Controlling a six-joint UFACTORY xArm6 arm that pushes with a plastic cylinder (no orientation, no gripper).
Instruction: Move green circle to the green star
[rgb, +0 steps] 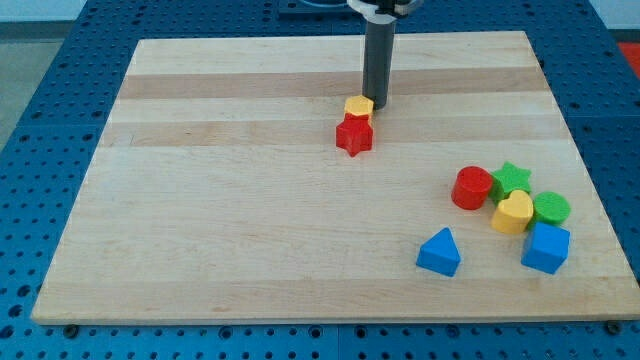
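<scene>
While upright, my tip (377, 103) touches the yellow block (358, 107), holding nothing.

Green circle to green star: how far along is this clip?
Looks nearly done: the green circle sits just right of and below the green star, with the yellow heart wedged alongside. My tip is far off, beside the yellow block above the red star. At most a final nudge remains.
</scene>
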